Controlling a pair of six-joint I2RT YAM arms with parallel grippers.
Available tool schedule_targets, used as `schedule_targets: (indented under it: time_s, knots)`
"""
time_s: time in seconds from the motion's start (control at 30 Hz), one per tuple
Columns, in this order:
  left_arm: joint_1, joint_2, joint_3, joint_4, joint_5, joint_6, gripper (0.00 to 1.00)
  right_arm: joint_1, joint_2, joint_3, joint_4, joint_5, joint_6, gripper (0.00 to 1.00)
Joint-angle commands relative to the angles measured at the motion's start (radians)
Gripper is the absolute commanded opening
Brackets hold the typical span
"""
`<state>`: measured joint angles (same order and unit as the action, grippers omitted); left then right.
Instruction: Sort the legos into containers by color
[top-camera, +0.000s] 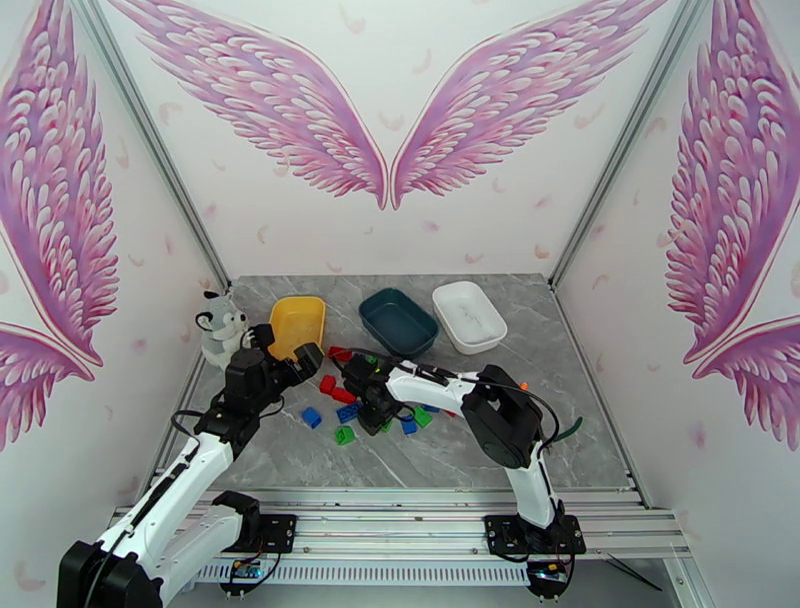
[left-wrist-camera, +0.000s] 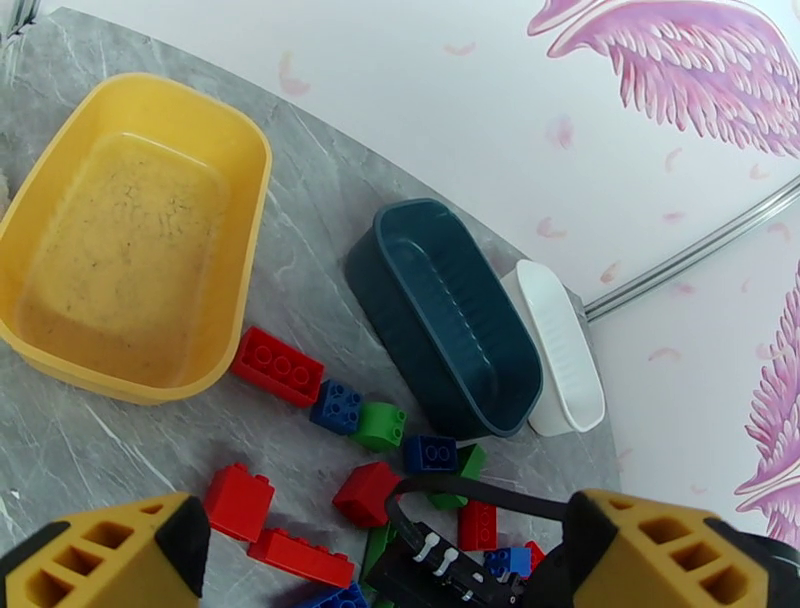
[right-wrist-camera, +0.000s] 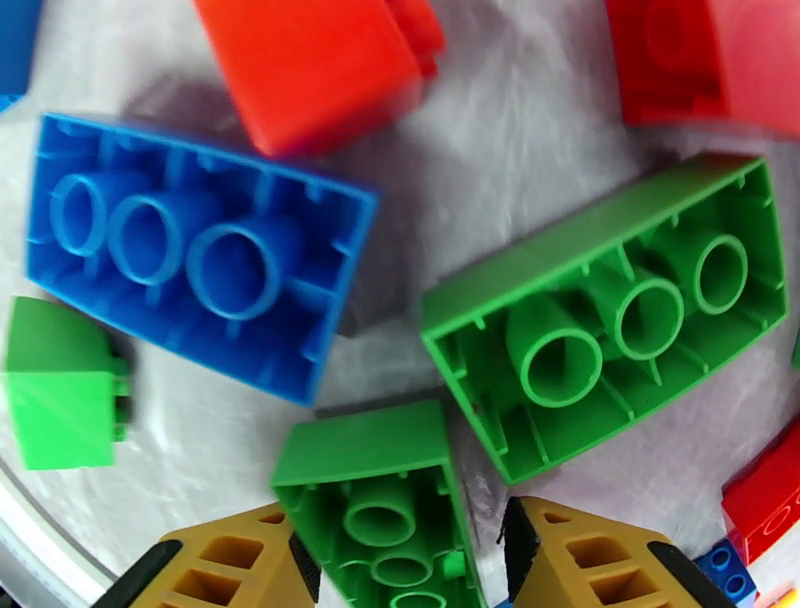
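The legos lie in a loose pile mid-table: red bricks (top-camera: 327, 383), blue ones (top-camera: 312, 417), green ones (top-camera: 345, 435). My right gripper (top-camera: 372, 408) is down in the pile. Its fingers (right-wrist-camera: 230, 560) are open and straddle a small upside-down green brick (right-wrist-camera: 380, 510), with a thin gap on the right side. Beside it lie an upturned blue brick (right-wrist-camera: 200, 250) and a larger green one (right-wrist-camera: 610, 310). My left gripper (top-camera: 295, 362) hovers open near the yellow tray (left-wrist-camera: 255, 180), nothing held. The teal tray (left-wrist-camera: 440, 310) and white tray (left-wrist-camera: 560, 340) stand further right, all three without bricks.
A grey-white plush husky (top-camera: 222, 328) sits at the table's left edge, just left of the yellow tray (top-camera: 297, 325). The right arm's black wrist and cable (left-wrist-camera: 430, 560) lie under the left gripper's view. Bare marble stretches to the right of the pile.
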<state>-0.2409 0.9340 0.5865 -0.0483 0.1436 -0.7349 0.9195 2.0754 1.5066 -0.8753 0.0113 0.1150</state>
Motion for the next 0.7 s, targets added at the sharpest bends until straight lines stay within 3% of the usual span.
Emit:
schedule_targets:
  time_s: [0.0,0.2,0.4,0.5,0.67]
  knots:
    - [0.022,0.003,-0.018,-0.008,-0.010,-0.016,0.99,0.008,0.016,0.030,-0.024,0.033,0.009,0.48]
    - [0.063,0.005,-0.054,0.028,-0.009,-0.059,0.99,0.008,0.008,0.031,-0.032,0.054,0.006,0.30]
    - [0.060,0.045,-0.023,0.048,0.089,-0.043,0.96,-0.010,-0.099,-0.021,-0.001,0.098,0.020,0.23]
    - [0.044,0.071,-0.002,0.056,0.138,-0.039,0.96,-0.056,-0.174,-0.068,0.032,0.111,0.036,0.17]
    - [-0.036,0.150,0.041,0.084,0.169,-0.010,0.99,-0.189,-0.295,-0.154,0.114,0.127,0.104,0.16]
